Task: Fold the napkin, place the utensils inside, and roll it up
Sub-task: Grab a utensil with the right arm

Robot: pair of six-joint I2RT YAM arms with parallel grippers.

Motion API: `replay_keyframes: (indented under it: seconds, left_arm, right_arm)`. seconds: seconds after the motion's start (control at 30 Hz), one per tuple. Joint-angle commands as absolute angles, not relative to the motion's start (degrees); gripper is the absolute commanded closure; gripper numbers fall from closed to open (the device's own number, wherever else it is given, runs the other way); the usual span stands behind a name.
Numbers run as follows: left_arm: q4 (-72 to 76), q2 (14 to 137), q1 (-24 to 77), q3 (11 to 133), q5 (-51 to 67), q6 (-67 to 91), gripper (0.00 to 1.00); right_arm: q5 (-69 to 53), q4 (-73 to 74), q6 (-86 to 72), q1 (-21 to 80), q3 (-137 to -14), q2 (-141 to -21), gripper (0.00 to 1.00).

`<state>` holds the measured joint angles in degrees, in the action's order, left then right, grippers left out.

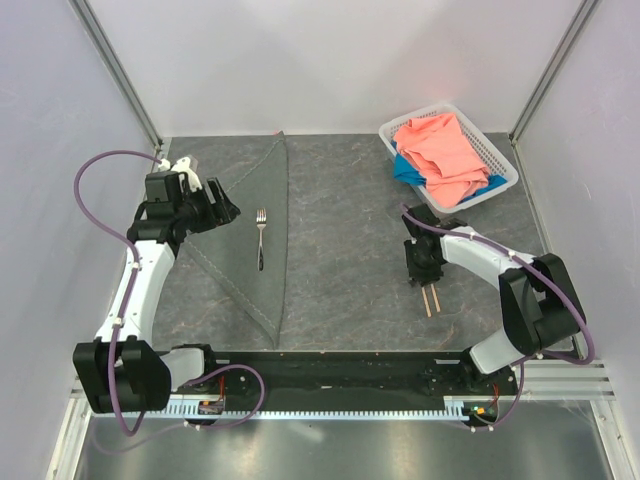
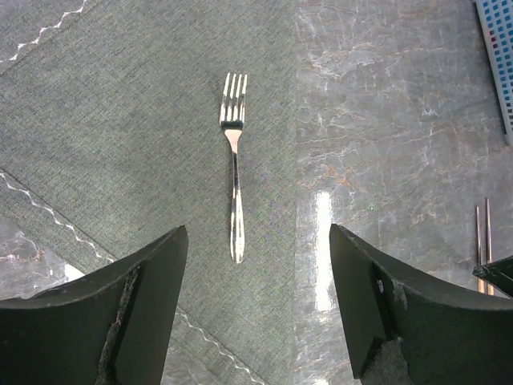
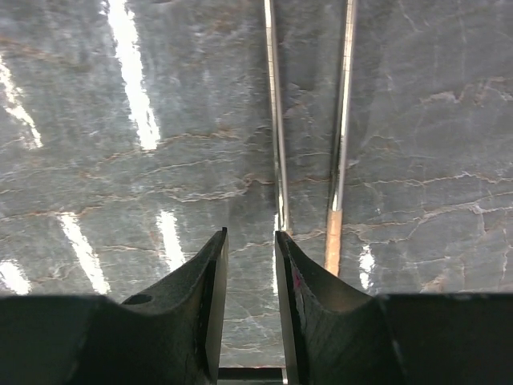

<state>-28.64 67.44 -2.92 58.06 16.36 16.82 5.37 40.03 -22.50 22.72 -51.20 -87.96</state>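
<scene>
- two arms are working well apart in the top view. the left gripper (image 1: 222,208) is hovering wide open at the left edge of the napkin (image 1: 235,270), which is lying folded into a triangle on the left half of the table (image 1: 340,230). the fork (image 1: 261,238) is resting on it, long axis running near to far. the right gripper (image 1: 424,276) is poised directly over the chopsticks (image 1: 432,300). they are lying side by side on bare table, well right of the napkin and also pointing near to far, so the right arm is clearly the nearer one.
- from the left wrist, the jaws are standing wide with nothing between them. the fork (image 2: 234,184) is lying ahead on the napkin (image 2: 120,120), handle toward the gripper, tines away. the chopsticks (image 2: 483,241) are showing at the right edge, off the cloth.
- from the right wrist, the fingers (image 3: 309,281) are standing a narrow gap apart, with bare table showing between. both chopsticks (image 3: 276,120) are running straight ahead, parallel to the fingers. one is passing at the tip of the right-hand finger and the other is lying just outside it, so neither is sitting in the gap. i judge a small sideways shift is needed before a grip can land.
</scene>
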Motion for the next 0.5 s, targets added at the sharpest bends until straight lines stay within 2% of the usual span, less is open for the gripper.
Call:
replay_keyframes:
  seconds: [0.0,0.3,0.47]
  left_arm:
    - [-27.51,68.11,-3.16,58.71,15.82,16.44,0.21]
    - [-27.60,68.47,-3.08,58.71,16.08,16.79,0.21]
    - [-27.51,68.47,-3.08,58.80,16.17,16.79,0.21]
  right_arm:
    - [6.24,40.87,-21.62,21.10,-50.63,-88.33,0.63]
    - [6.07,41.13,-21.36,19.43,-48.34,-88.15,0.64]
    - [4.40,40.70,-21.71,19.34,-46.94,-88.68,0.70]
